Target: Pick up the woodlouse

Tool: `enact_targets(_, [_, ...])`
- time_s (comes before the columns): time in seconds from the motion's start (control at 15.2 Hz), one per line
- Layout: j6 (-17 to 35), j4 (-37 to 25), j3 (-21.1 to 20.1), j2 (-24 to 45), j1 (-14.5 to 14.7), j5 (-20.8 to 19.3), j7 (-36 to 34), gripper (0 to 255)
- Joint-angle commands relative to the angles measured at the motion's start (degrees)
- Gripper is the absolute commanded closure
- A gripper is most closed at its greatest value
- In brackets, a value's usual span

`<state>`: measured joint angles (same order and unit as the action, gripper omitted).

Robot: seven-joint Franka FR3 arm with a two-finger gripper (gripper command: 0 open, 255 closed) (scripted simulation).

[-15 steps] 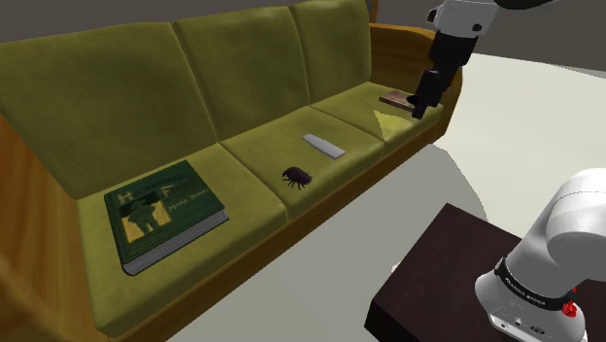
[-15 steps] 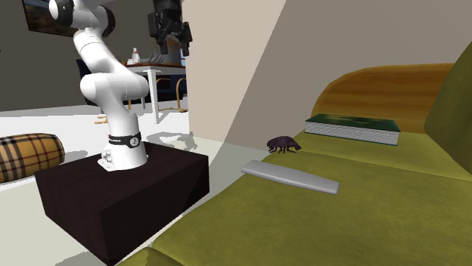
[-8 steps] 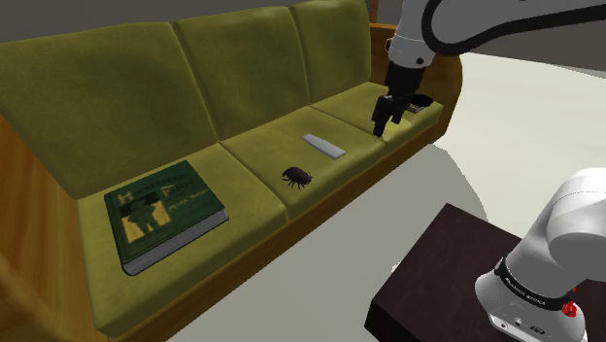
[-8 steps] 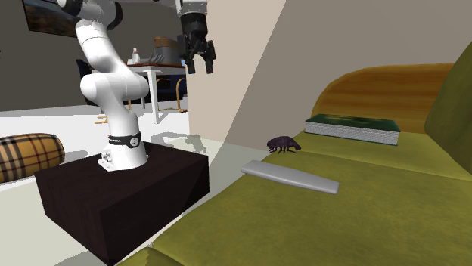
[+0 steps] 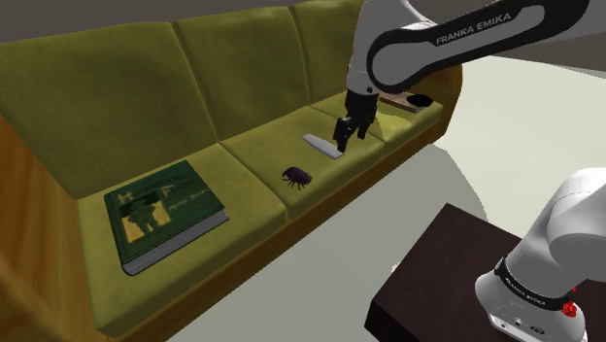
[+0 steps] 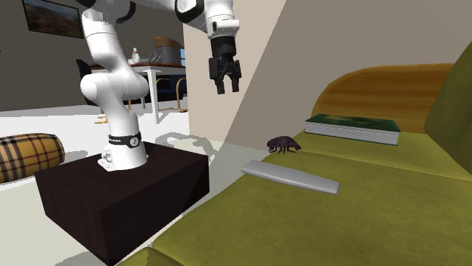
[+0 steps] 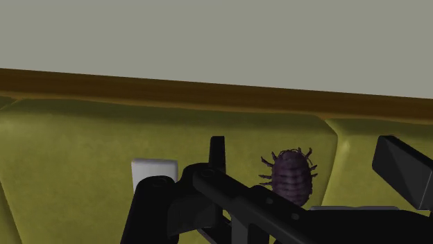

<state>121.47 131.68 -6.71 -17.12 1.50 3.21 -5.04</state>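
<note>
on olive sofa cushion, dark oval segmented woodlouse; black hand aloft nearby, fingers spread, empty.

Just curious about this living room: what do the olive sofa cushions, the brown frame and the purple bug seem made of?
Olive-green sofa cushions: soft matte cloth, probably, given the mottled surface and rounded seams. Brown sofa frame: likely varnished wood, streaky with a slight sheen. Dark purple woodlouse: a dull, ridged hard shell; the actual material is unclear.
</note>
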Motion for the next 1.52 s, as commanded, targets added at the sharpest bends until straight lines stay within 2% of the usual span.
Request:
enact_targets(0.0, [3.14,-1.19,-0.7,4.23,-0.04,-0.64,-1.15,0])
enact_targets(0.46, [9.65,-10.09,-2.9,19.54,0.69,-4.76,-7.09,0])
enact_targets(0.92, [12.31,-21.93,-2.81,34.23,2.91,-9.55,-12.46,0])
enact_targets(1.45, [17.17,-20.23,-2.35,37.45,3.22,-10.59,-13.28,0])
